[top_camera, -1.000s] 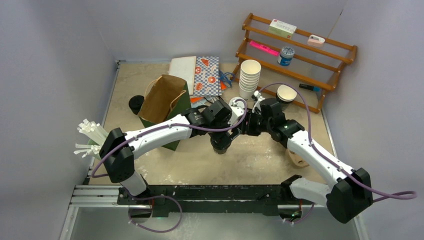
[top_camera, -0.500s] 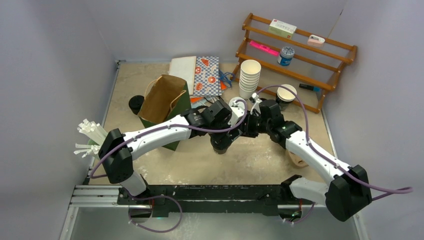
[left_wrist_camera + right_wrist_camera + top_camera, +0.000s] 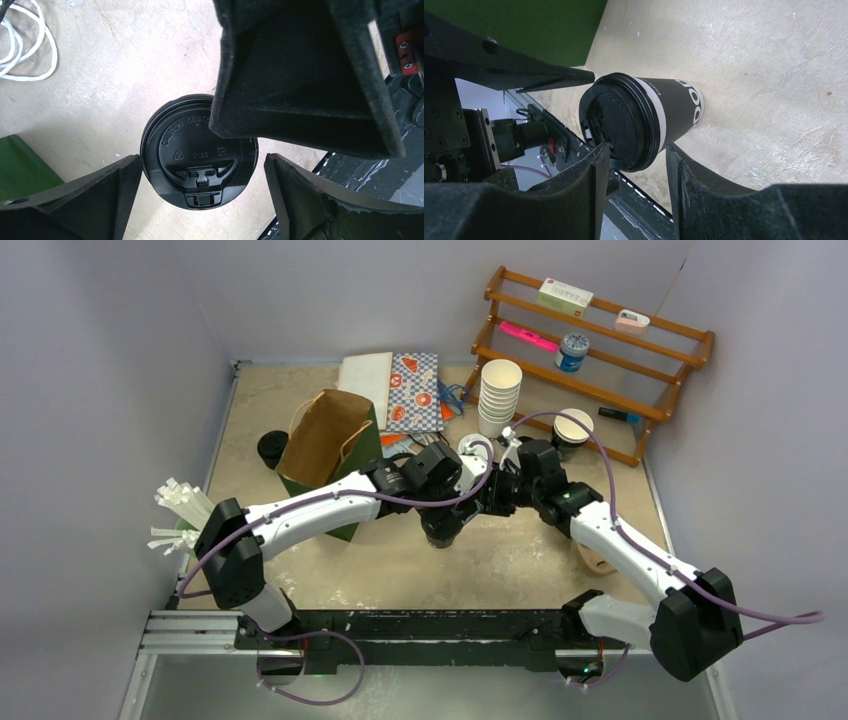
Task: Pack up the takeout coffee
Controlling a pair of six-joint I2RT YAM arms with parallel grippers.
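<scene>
A black paper cup with a black lid (image 3: 440, 532) stands mid-table. In the left wrist view (image 3: 190, 145) I look straight down on its lid. My left gripper (image 3: 202, 162) hangs over it, open, a jaw on each side of the lid and apart from it. My right gripper (image 3: 639, 150) comes in from the right, its fingertips (image 3: 601, 155) part open near the lid's rim. A dark cup with a white lid (image 3: 572, 427), the takeout coffee, stands apart by the rack.
An open paper bag (image 3: 325, 435), green outside and brown inside, stands left of the cups. A stack of white cups (image 3: 498, 395), a wooden rack (image 3: 600, 350) and patterned booklets (image 3: 415, 390) stand at the back. White straws (image 3: 180, 510) are at the left, a wooden piece (image 3: 598, 558) at the right.
My right arm has shifted a little left toward the black cup. The left arm and the cup have stayed about where they were.
</scene>
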